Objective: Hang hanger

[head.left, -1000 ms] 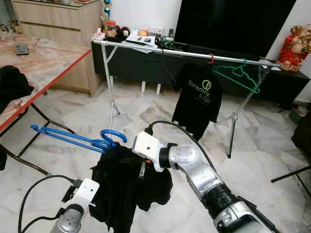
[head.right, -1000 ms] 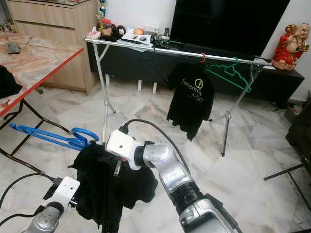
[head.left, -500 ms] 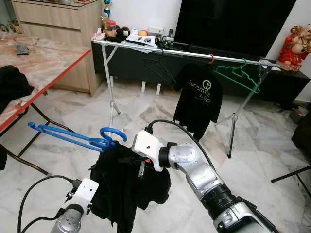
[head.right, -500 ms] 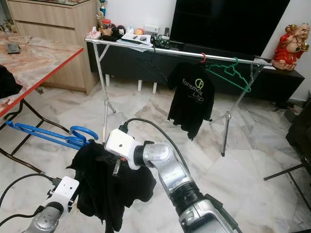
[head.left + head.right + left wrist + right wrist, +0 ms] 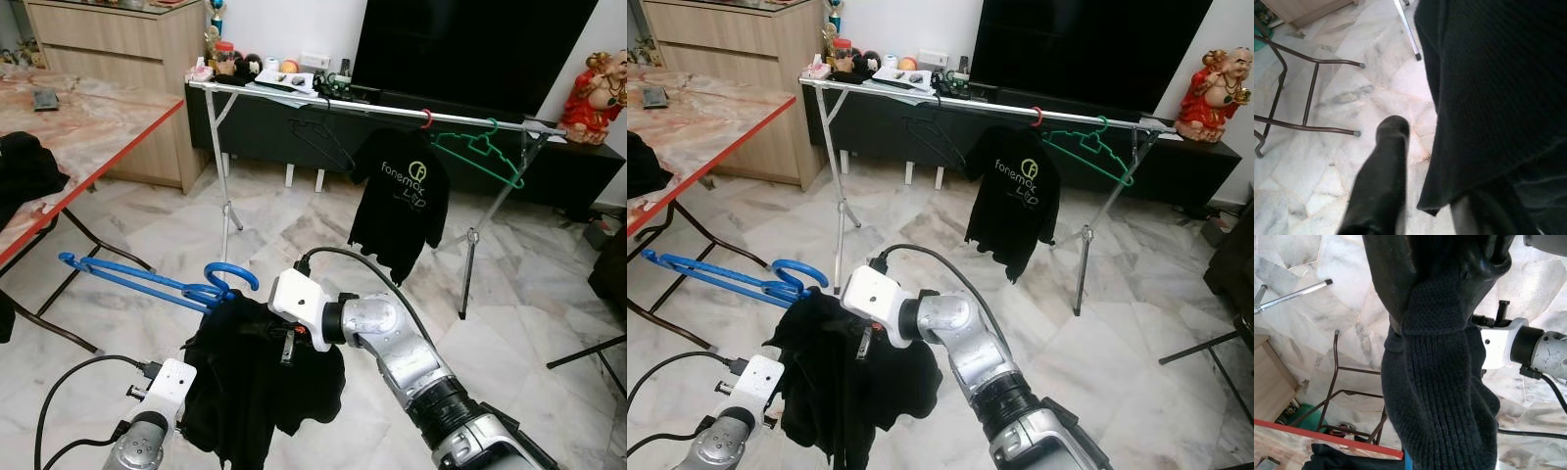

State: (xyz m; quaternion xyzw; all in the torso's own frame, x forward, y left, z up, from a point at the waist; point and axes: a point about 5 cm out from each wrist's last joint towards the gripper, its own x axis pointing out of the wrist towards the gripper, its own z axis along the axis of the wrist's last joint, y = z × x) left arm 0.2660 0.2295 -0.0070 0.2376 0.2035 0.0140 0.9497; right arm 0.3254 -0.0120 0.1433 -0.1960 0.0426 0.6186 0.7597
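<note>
A blue hanger (image 5: 137, 277) sticks out level to the left, its hook (image 5: 231, 278) up and its other end inside a black knit garment (image 5: 255, 382). In the right wrist view my right gripper (image 5: 1435, 308) is shut on a fold of that garment, low in front of me. My left gripper (image 5: 1440, 161) is under the garment with its fingers apart. One finger (image 5: 1383, 171) is bare and the cloth's edge covers the other. Ahead stands the clothes rack, its rail (image 5: 392, 106) across the room.
On the rail hang a black wire hanger (image 5: 323, 137), a black printed T-shirt (image 5: 397, 196) and a green hanger (image 5: 480, 147). A marble table with a red edge (image 5: 88, 127) stands on my left, a TV (image 5: 470, 49) and low cabinet behind the rack.
The right gripper and the hanger have sunk very slightly. The garment's lower edge has sunk a little. The rack has not changed.
</note>
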